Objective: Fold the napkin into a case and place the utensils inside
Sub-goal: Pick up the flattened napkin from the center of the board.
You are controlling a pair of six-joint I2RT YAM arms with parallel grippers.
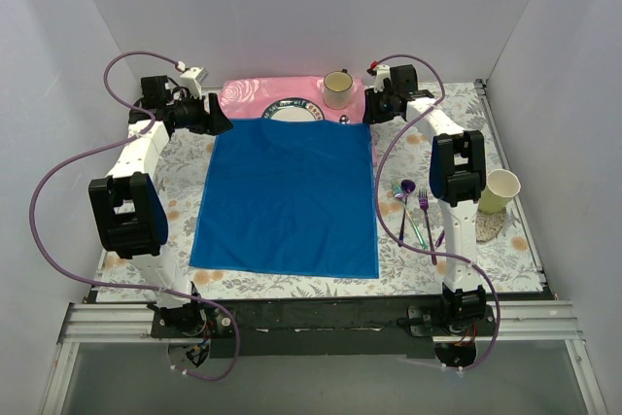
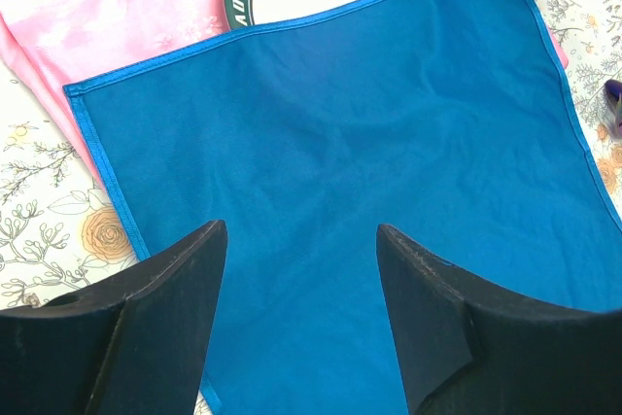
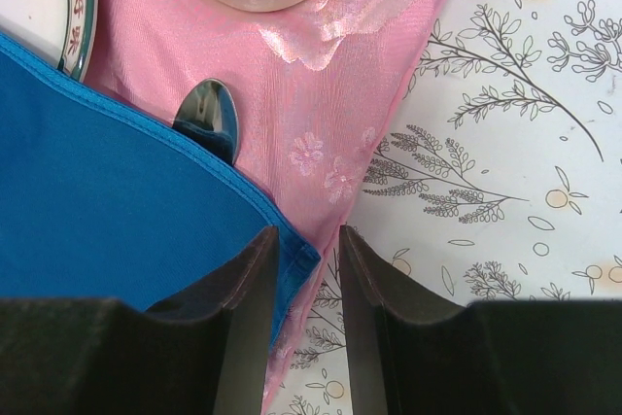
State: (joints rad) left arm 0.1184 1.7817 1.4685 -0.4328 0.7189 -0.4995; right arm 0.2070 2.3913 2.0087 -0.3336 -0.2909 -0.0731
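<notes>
A: Where's the napkin point(image 1: 287, 196)?
B: Flat on the table point(image 1: 292, 286), utensils point(image 1: 413, 206) just right of it. Over its far-left corner my left claw point(image 2: 301, 235) hangs spread; at its far-right corner my right claw point(image 3: 309, 232) straddles the tip, only narrowly parted.

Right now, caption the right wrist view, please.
Right pincer brackets one corner of royal-blue cloth napkin atop pink floral placemat.

Looked like a robot lab booth, plain white panel walls point(image 1: 292, 7) all round, silver aluminium frame rail point(image 1: 107, 323) under two cabled white-and-black robot arms point(image 1: 131, 201)
</notes>
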